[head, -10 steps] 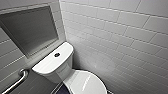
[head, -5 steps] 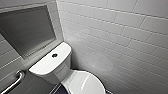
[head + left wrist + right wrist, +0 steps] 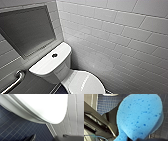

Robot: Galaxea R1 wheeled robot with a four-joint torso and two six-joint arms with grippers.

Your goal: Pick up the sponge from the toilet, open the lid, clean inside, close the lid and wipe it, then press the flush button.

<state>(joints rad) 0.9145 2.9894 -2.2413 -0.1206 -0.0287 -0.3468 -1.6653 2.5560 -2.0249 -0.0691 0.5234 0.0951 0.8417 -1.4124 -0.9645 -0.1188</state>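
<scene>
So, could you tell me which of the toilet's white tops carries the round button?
The flat tank top by the wall; the oval lid is plain.

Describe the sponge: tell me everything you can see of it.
The sponge is bright blue, soft-looking foam, dotted with darker blue pores. Its outline is rounded: broad at one end, narrowing to a squeezed neck at the other, where the right pincer appears to clamp it. It hangs in the air close to the wrist camera, above the dark blue floor tiles, and touches nothing else that can be seen.
</scene>
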